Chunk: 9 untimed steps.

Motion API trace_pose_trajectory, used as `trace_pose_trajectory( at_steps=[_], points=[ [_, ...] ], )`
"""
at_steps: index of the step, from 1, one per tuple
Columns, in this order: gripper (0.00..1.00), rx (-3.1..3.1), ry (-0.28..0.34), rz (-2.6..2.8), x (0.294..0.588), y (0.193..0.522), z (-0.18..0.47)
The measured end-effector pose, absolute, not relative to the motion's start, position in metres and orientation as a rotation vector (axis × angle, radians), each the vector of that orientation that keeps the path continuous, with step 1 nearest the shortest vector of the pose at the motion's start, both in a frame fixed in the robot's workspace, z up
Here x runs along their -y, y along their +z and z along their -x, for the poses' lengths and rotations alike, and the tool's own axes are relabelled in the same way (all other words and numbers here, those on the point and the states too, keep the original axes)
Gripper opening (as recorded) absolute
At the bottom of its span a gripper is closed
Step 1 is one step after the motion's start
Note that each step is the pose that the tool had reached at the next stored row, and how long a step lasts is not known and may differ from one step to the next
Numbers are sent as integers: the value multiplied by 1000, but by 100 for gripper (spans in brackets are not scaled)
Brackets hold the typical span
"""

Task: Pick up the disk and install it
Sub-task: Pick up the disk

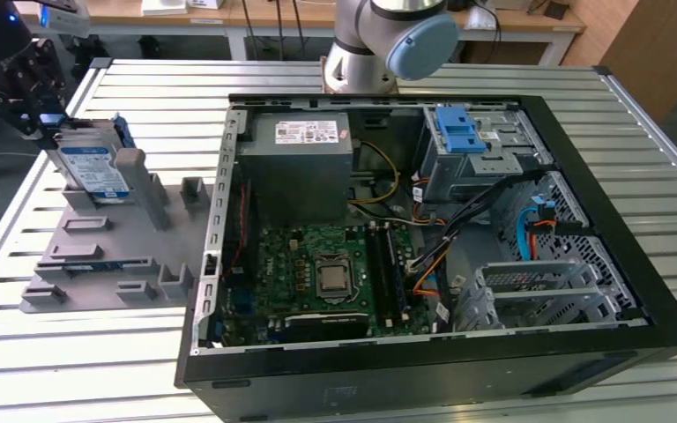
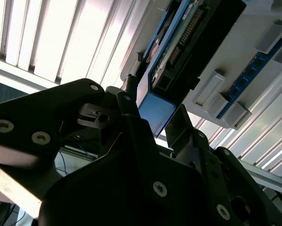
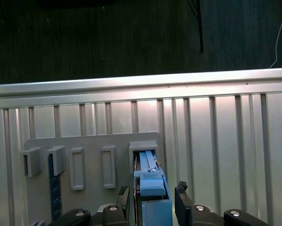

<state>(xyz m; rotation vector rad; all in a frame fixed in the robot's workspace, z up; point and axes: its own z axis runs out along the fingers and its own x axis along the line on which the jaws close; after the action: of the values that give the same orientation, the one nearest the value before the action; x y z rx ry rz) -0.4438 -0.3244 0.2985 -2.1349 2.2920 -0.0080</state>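
Note the disk (image 1: 92,169) stands on edge in its grey holder (image 1: 85,227), presenting the blue carrier end to the gripper (image 3: 153,201), which straddles it — you cannot tell whether it has clamped.

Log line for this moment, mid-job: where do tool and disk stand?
disk: upright in grey fixture, outside case | tool: at its upper end | install: not done

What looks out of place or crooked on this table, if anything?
Nothing stands out. The disk stands on edge in the grey rack at the exterior view's left, with the claw at its upper end. The case lies open, and its cables are loose but stay inside its walls.
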Motion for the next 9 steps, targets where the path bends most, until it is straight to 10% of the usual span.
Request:
trace_pose_trajectory(
  at_steps=[9],
  points=[
    [58, -2293, -5, 2136, 324, 297, 443]
  ],
)
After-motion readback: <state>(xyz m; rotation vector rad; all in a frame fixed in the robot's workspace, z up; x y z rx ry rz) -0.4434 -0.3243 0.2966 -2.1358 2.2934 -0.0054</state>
